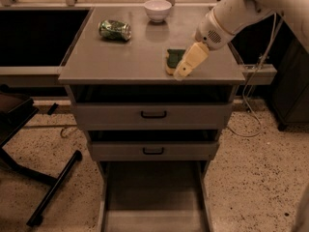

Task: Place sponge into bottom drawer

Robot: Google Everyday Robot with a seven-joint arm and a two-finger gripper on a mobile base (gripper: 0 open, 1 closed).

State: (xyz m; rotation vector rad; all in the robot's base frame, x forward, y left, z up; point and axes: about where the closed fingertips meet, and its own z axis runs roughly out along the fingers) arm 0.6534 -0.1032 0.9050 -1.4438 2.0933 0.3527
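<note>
Camera view: cream claw [182, 70] at green-topped rectangular sponge [173, 56]

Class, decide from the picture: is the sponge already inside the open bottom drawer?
No, the sponge lies on the cabinet top with the pincer at its right edge, above the bottom drawer.
</note>
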